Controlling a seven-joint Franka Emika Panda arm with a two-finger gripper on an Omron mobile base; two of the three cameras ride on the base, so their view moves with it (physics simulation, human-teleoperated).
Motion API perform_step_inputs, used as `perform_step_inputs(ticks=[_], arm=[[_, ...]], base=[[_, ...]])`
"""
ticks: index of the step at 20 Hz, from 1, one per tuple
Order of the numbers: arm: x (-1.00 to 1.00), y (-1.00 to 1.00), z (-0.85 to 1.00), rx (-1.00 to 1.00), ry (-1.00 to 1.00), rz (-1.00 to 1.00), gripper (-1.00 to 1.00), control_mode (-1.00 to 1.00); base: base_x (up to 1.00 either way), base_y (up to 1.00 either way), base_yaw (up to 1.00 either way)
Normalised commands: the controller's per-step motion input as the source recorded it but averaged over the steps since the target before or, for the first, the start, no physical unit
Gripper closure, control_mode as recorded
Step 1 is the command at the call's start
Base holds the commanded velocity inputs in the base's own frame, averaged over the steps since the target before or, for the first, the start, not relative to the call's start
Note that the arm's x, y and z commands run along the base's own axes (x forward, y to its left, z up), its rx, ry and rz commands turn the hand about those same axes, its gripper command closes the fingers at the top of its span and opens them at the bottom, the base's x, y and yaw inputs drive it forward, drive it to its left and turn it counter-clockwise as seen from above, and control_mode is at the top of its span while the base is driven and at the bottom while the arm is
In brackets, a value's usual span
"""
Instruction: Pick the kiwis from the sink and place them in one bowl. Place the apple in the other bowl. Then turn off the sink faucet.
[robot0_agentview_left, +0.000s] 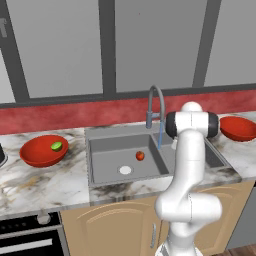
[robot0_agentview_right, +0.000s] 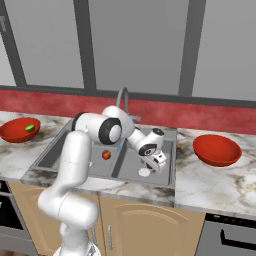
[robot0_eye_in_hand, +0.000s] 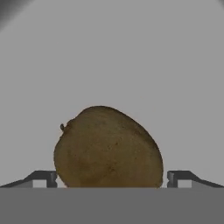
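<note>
Jaws: stood wide, one fingertip (robot0_eye_in_hand: 43, 178) each side of the brown kiwi (robot0_eye_in_hand: 108, 148), no contact visible | gripper (robot0_agentview_right: 159, 162): low in right basin of sink (robot0_agentview_left: 102, 142) | apple (robot0_agentview_left: 140, 156): left basin floor | green kiwi (robot0_agentview_left: 56, 146): in left bowl (robot0_agentview_left: 37, 155) near counter's left end | other bowl (robot0_agentview_right: 227, 152): counter's right side | faucet (robot0_agentview_left: 155, 102): sink's back edge.

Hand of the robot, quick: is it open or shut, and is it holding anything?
Hand: open, holding nothing; the brown kiwi sits between its fingertips, down in the sink.
</note>
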Motion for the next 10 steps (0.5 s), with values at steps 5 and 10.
perform_step_inputs(ticks=[5,10], arm=[[0.23,0.0,-0.04,-0.01,0.0,0.0,-1.0,-1.0],[0.2,0.0,-0.04,-0.02,0.0,0.0,-1.0,-1.0]], base=[[0.0,0.0,0.0],[0.0,0.0,0.0]])
